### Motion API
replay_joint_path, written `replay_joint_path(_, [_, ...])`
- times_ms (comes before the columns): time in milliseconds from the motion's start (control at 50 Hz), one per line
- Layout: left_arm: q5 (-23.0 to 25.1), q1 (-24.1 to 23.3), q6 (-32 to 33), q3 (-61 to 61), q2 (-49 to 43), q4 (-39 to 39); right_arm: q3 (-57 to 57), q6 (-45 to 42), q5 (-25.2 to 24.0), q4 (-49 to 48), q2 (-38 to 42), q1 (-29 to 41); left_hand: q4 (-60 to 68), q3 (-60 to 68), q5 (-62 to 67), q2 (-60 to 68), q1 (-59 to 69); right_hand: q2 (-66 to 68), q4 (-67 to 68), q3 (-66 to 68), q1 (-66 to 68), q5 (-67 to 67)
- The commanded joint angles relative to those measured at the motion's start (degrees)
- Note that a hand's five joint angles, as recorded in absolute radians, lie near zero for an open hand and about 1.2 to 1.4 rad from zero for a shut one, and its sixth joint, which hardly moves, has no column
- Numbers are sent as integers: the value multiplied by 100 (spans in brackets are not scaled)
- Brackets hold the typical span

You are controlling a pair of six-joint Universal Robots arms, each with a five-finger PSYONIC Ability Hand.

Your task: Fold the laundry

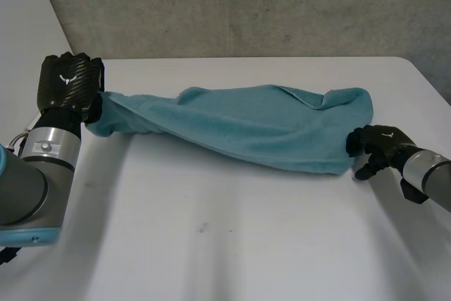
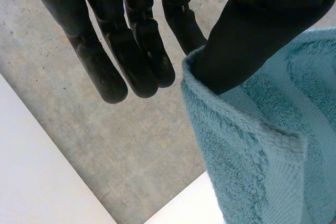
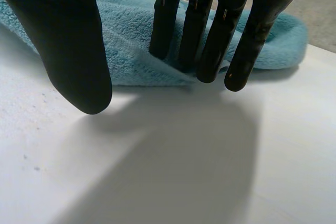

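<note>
A teal towel [image 1: 261, 125] lies bunched in a long band across the white table [image 1: 232, 244]. Its left end rises to my left hand [image 1: 67, 82] at the table's far left corner. In the left wrist view the towel's hemmed edge [image 2: 262, 145] wraps over the thumb [image 2: 252, 35], which pinches it, while the fingers [image 2: 131, 40] hang straight beside it. My right hand [image 1: 380, 147] is at the towel's near right corner. There its straight fingers [image 3: 210, 30] touch the edge of the cloth [image 3: 126, 40], and the thumb [image 3: 68, 40] stands apart above the bare table.
The table's left edge runs close by my left arm [image 1: 35, 174]. Grey concrete floor [image 1: 246, 5] lies beyond the far edge. Bare white tabletop [image 3: 168, 171] spreads under my right palm and across the front.
</note>
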Motion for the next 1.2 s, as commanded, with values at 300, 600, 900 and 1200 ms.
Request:
replay_joint_path(300, [-3,9,0,3,0,0,-624,26,218,6,517,586,1147,1137,1480,1118,1484,1969,1938,1919,2547,2045])
replay_joint_path(600, [-29,80,44,64,140,-262,-932,-79,1122,146,-552,665,1147,1137,1480,1118,1484,4049,4018,3999,4627,4125])
replay_joint_path(900, [50,422,88,512,2548,-2880,-915,-2566,1456,3063,-3586,50,1147,1137,1480,1118,1484,4049,4018,3999,4627,4125])
replay_joint_path(1200, [445,422,299,556,906,-3770,-158,-2786,1659,2335,-2551,595,1147,1137,1480,1118,1484,4049,4018,3999,4627,4125])
